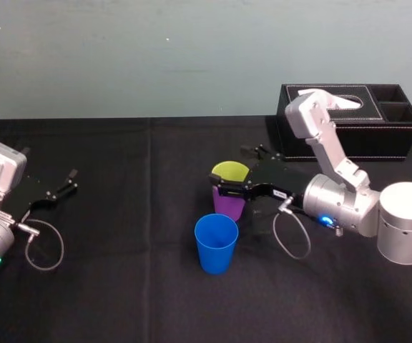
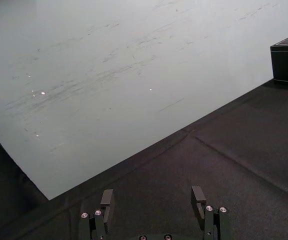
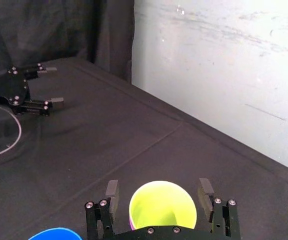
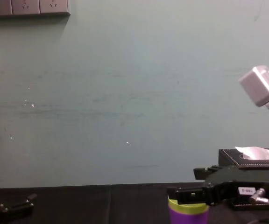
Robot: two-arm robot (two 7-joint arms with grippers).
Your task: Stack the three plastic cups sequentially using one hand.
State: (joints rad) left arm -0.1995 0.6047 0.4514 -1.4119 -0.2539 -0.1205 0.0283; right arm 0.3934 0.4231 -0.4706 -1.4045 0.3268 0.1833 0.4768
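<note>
Right gripper (image 3: 158, 192) of mine stands open, fingers straddling the yellow-green cup (image 1: 230, 171) nested in the purple cup (image 1: 229, 206), with the blue cup (image 1: 216, 244) just nearer and my left gripper (image 1: 70, 180) idle, open, far left.

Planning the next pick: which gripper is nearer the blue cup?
Right. The right gripper straddles the yellow-green cup nested in the purple cup, just behind the blue cup; the left gripper sits far to its left.

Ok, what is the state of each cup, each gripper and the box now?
yellow-green cup: upright, nested inside the purple cup.
purple cup: upright, holding the yellow-green cup.
blue cup: upright, standing alone, not stacked.
right gripper: fingers open, one each side of the yellow-green cup.
left gripper: fingers open, idle at the far left.
black tissue box: a white tissue sticking out.
</note>
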